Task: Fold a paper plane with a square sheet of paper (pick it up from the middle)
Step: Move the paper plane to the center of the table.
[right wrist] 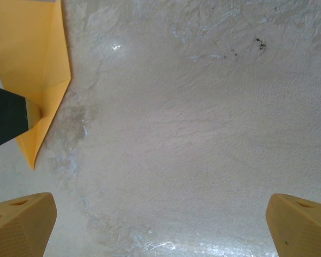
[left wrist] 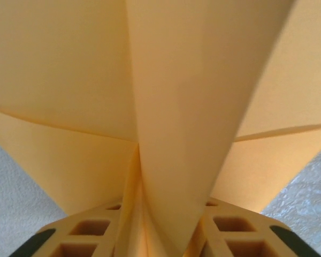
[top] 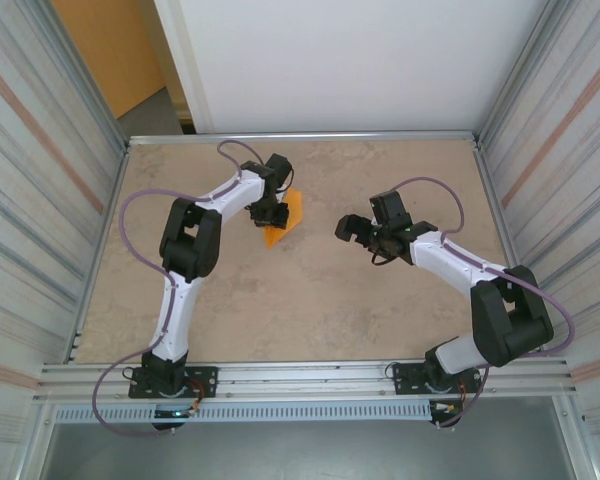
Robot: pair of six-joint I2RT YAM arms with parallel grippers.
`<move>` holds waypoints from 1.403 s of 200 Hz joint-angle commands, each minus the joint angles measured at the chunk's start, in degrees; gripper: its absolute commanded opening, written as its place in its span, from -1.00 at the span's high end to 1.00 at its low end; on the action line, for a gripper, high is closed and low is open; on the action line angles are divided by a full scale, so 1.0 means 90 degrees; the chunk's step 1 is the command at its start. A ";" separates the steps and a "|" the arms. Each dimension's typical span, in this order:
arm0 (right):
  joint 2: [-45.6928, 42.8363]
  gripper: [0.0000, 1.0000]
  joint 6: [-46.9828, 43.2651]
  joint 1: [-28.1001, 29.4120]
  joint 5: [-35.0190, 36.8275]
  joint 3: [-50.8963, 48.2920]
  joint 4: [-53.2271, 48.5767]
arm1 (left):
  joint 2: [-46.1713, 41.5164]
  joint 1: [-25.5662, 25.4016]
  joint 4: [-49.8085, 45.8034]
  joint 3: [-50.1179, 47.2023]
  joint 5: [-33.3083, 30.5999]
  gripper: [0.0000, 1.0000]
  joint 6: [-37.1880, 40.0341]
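Observation:
The orange sheet of paper (top: 290, 214) is folded into a pointed shape with a centre crease, and it lies near the middle of the table (top: 310, 300), a little toward the back. My left gripper (top: 271, 212) is right on it. In the left wrist view the creased paper (left wrist: 187, 107) rises between the two tan fingers (left wrist: 85, 235), which stand apart, so my left gripper (left wrist: 160, 227) is open around the fold. My right gripper (top: 351, 228) hangs open over bare table to the right of the paper. The right wrist view has its tips (right wrist: 21, 222) wide apart and the paper (right wrist: 32, 53) at the upper left.
Corrugated metal walls close in the left and right sides. A white panel (top: 360, 60) stands behind the table, and an orange wall panel (top: 105, 50) shows at the back left. A metal rail (top: 310, 378) runs along the near edge by the arm bases.

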 commanded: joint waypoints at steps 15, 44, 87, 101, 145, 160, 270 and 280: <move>0.0031 -0.98 0.0047 0.0016 0.0081 0.0013 -0.0168 | 0.0358 0.0006 0.0018 -0.0223 -0.0397 0.20 -0.0514; 0.0048 -0.98 0.0062 0.0019 0.0081 0.0031 -0.0155 | 0.0406 0.0010 0.0137 -0.0175 -0.0487 0.15 -0.0681; 0.0057 -0.98 0.0062 0.0015 0.0082 0.0033 -0.0158 | 0.0458 0.0072 0.0291 -0.0089 -0.0302 0.17 -0.0972; 0.0072 -0.98 0.0062 0.0011 0.0083 0.0040 -0.0145 | 0.0444 0.0130 0.0391 -0.0099 -0.0150 0.17 -0.1107; 0.0118 -0.98 0.0062 0.0011 0.0053 0.0079 -0.0132 | 0.0362 0.0229 0.0497 -0.0104 -0.0112 0.22 -0.1494; 0.0122 -0.98 0.0054 0.0018 0.0040 0.0079 -0.0126 | 0.0370 0.0258 0.0496 -0.0104 -0.0195 0.18 -0.1550; -0.0095 -0.98 0.0026 0.0005 0.0305 0.0239 -0.0332 | -0.0603 0.0264 0.0380 0.0250 0.0181 0.06 -0.1235; -0.0168 -0.98 -0.0011 -0.0003 0.0428 0.0288 -0.0427 | -0.0839 0.0259 0.0395 0.0179 0.0187 0.03 -0.1265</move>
